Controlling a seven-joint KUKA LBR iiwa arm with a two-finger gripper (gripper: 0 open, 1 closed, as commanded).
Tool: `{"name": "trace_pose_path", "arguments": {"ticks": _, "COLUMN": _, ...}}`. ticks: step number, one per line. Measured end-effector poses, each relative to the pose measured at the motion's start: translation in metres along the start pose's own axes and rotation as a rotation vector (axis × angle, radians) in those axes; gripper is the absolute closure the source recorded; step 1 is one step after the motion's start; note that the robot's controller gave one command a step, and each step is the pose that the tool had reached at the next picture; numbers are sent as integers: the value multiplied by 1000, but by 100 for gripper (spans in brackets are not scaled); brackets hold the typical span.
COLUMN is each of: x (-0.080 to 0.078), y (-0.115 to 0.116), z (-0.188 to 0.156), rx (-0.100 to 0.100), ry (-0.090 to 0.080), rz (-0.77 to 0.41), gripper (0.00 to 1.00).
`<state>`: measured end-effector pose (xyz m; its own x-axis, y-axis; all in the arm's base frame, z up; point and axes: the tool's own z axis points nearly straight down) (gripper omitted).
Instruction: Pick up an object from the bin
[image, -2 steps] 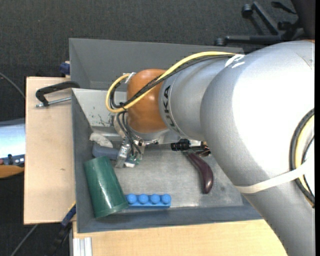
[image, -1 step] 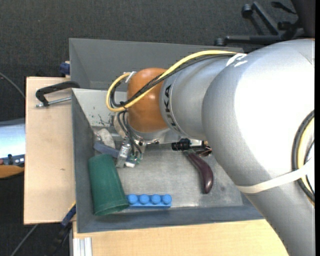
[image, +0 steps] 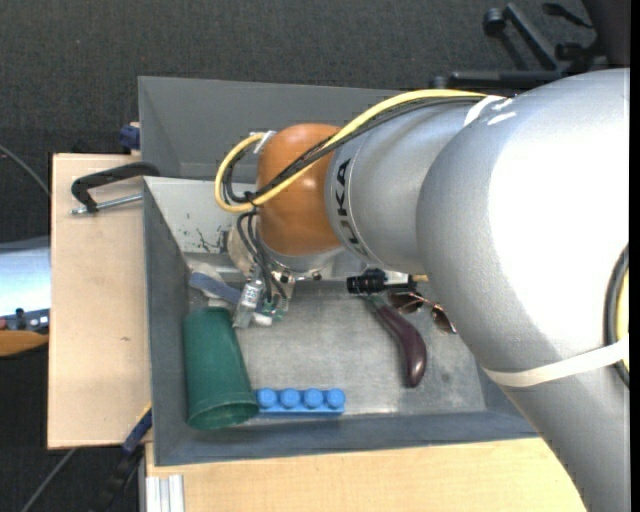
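Hand (image: 258, 302) left of frame centre, open or closed can't tell, just above the base end of the dark green plastic cup (image: 214, 368) lying sideways at lower left of the grey metal bin (image: 165, 340); likely light, stiff, slick, so pinch its rim wall.

green cup (image: 213, 368) on its side | blue studded brick (image: 300, 401) beside its rim | dark purple toy eggplant

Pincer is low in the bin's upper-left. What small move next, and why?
Probably nudge the pincer slightly left in view onto the blue-grey piece: it lies right beside it, nearer than the green cup below or the blue studded brick.
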<state>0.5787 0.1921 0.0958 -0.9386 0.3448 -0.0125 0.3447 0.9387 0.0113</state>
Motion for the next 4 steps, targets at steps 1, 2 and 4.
{"name": "trace_pose_path", "arguments": {"ticks": 1, "x": -1, "y": 1, "z": -9, "rx": -3, "ry": -4, "rz": 0, "gripper": 100}}
{"name": "trace_pose_path", "arguments": {"ticks": 2, "x": 0, "y": 0, "z": -18, "rx": 1, "ry": 2, "rz": -1, "gripper": 100}}
{"name": "trace_pose_path", "arguments": {"ticks": 4, "x": -2, "y": 2, "z": -47, "rx": -6, "ry": -5, "rz": -1, "gripper": 100}}
